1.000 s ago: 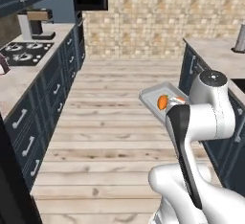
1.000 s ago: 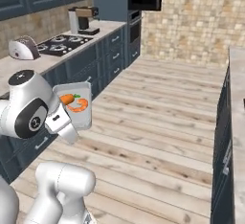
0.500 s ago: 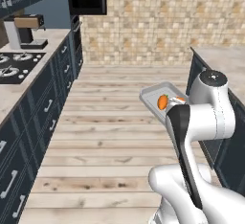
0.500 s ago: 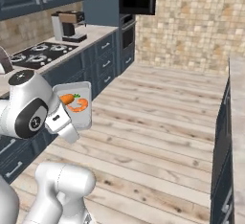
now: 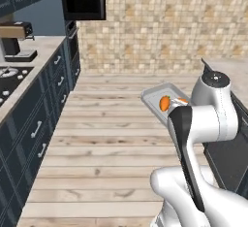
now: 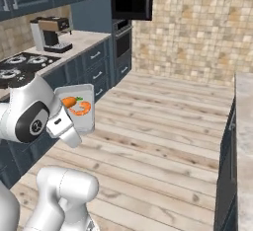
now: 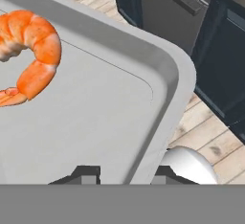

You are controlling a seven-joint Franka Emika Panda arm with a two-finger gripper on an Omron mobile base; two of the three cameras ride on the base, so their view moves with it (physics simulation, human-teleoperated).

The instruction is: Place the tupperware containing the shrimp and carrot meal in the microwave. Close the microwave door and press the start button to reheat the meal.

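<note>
The tupperware is carried aloft over the wooden floor, well short of the microwave, which is seen at the far left, set high in the tall dark cabinetry above the oven. The end effector is clamped on the tray's near rim, one fingertip seen on each side of the rim in the hand view. In the tray the shrimp and a carrot chunk are seen lying together toward the far half; both sit loose on the flat bottom. The step in hand is judged to be the transport leg: the meal is lifted and is being brought across the kitchen, with placement, door closing and the start button all yet to be done. Whether the microwave door stands open cannot be told at this range. The next move is judged to call for a further approach along the left counter run, then a raise of the tray to the height of the cavity, kept level so the food is not tipped out. The tray's long axis is seen running away from the wrist, pointing roughly toward the far left, and the tray is held close to level.
</note>
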